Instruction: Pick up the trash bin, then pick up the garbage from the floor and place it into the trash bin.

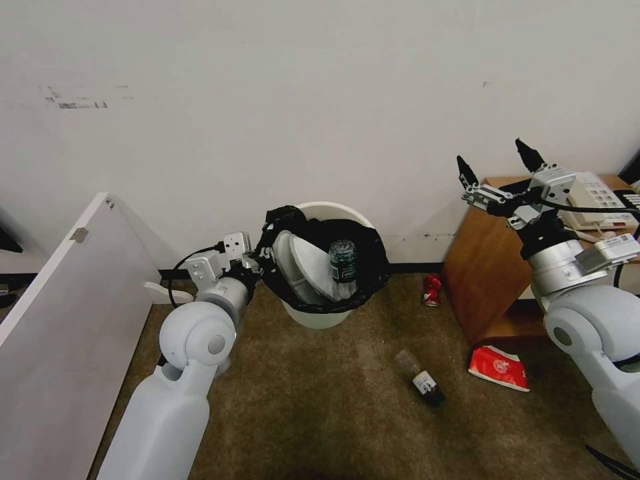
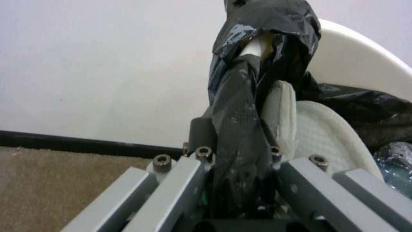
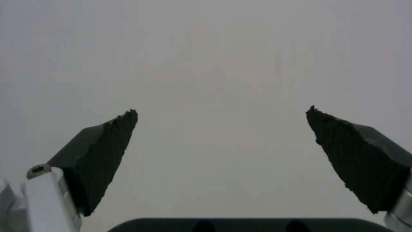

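Note:
The trash bin (image 1: pixel 319 316) is a round white bucket with a black bag (image 1: pixel 371 261) over its rim, standing upright on the carpet in front of the wall. My left gripper (image 1: pixel 261 261) is shut on its near-left rim; in the left wrist view the left gripper (image 2: pixel 237 138) pinches the bag-covered rim of the bin (image 2: pixel 356 64). White slippers (image 1: pixel 301 264) (image 2: pixel 320 137) and a green bottle (image 1: pixel 343 264) lie inside. Garbage on the carpet: a red can (image 1: pixel 432 290), a small bottle (image 1: pixel 420 379), a red packet (image 1: pixel 499 367). My right gripper (image 1: pixel 499 163) (image 3: pixel 221 129) is raised, open and holding nothing.
A wooden cabinet (image 1: pixel 485 267) stands at the right against the wall with a beige telephone (image 1: pixel 595 199) on top. A white panel (image 1: pixel 67 313) leans along the left. Brown carpet (image 1: pixel 320 413) lies open in front of me.

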Controlling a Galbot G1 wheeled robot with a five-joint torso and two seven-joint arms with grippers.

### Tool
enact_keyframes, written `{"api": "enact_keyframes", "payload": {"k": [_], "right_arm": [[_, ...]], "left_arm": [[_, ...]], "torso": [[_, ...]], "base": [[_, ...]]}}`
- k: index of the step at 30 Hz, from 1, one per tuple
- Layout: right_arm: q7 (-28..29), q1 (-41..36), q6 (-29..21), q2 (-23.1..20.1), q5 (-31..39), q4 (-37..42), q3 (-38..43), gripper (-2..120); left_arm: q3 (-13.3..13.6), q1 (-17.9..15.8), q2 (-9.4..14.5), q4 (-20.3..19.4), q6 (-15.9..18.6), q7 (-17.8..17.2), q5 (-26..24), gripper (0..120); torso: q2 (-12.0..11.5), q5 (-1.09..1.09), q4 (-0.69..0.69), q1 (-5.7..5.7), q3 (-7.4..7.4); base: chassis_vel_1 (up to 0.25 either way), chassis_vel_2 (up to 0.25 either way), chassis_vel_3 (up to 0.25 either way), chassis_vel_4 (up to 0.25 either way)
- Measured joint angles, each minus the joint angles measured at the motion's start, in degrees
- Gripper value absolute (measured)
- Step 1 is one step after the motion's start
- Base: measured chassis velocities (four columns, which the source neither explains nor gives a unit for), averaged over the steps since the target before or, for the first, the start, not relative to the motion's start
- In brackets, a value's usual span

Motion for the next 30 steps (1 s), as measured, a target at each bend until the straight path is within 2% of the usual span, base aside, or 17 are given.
{"api": "enact_keyframes", "payload": {"k": [20, 30], "right_arm": [[-0.54, 0.09, 0.52, 0.13, 0.11, 0.35, 0.06, 100], [-3.82, -1.26, 1.52, -1.14, -1.59, 1.69, 0.22, 100]], "left_arm": [[-0.04, 0.04, -0.08, -0.04, -0.01, -0.02, 0.02, 4], [-0.01, -0.09, -0.18, 0.06, -0.01, -0.03, 0.04, 4]], "torso": [[0.0, 0.0, -0.01, 0.0, -0.01], [0.0, 0.0, -0.01, 0.0, -0.01]], "base": [[0.0, 0.0, 0.0, 0.0], [0.0, 0.0, 0.0, 0.0]]}}
